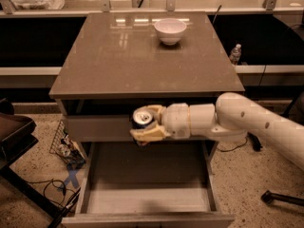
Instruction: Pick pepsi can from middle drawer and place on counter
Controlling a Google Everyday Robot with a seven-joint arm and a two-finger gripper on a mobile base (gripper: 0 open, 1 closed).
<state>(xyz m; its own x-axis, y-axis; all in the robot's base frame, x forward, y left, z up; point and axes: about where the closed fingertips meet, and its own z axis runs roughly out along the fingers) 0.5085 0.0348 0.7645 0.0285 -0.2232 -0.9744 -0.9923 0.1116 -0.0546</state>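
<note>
My gripper (146, 124) is shut on the pepsi can (141, 118), whose silver top faces the camera. It holds the can in the air above the open middle drawer (147, 194), in front of the cabinet face just below the counter (118, 56) edge. The can's blue body is mostly hidden by the fingers (148, 134). The drawer floor is bare. My white arm reaches in from the right.
A white bowl (170, 30) stands at the back of the counter. A small bottle (235, 54) stands on the ledge to the right. Cables and a wire basket (64, 146) lie on the floor at the left. A dark chair (14, 137) stands at far left.
</note>
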